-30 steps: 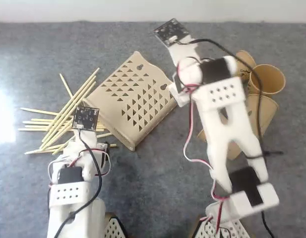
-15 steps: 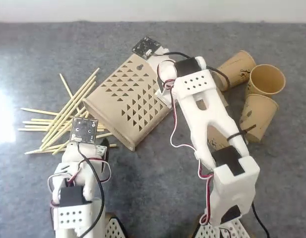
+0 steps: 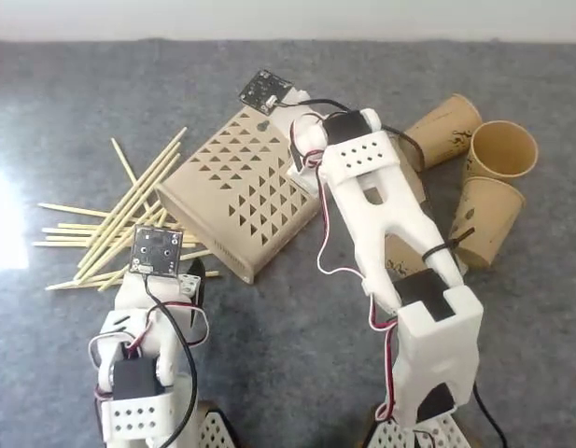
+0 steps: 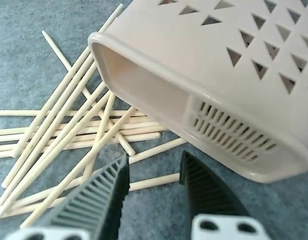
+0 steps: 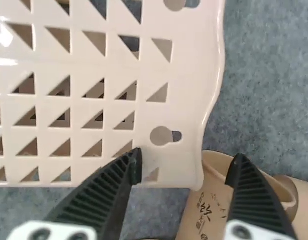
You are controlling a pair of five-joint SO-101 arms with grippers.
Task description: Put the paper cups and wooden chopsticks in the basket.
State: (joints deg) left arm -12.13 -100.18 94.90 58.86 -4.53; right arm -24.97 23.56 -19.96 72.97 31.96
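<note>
The beige basket (image 3: pixel 241 196) lies with its triangle-holed face up at mid table. Wooden chopsticks (image 3: pixel 110 224) are scattered to its left, some running under its edge. Several paper cups (image 3: pixel 498 149) lie at the right, one partly under the right arm. My right gripper (image 3: pixel 295 166) hangs over the basket's right edge; in the right wrist view it (image 5: pixel 186 165) is open above the basket (image 5: pixel 94 75) rim and a cup (image 5: pixel 213 205). My left gripper (image 4: pixel 154 172) is open and empty, just short of the chopsticks (image 4: pixel 69 130) and the basket (image 4: pixel 218 75) corner.
Grey carpet (image 3: pixel 288 327) covers the table. A white wall edge runs along the back. The right arm (image 3: pixel 400 233) stretches across the space between the basket and the cups.
The right arm has swung left from over the cups to the basket's right edge. The left arm has risen a little.
</note>
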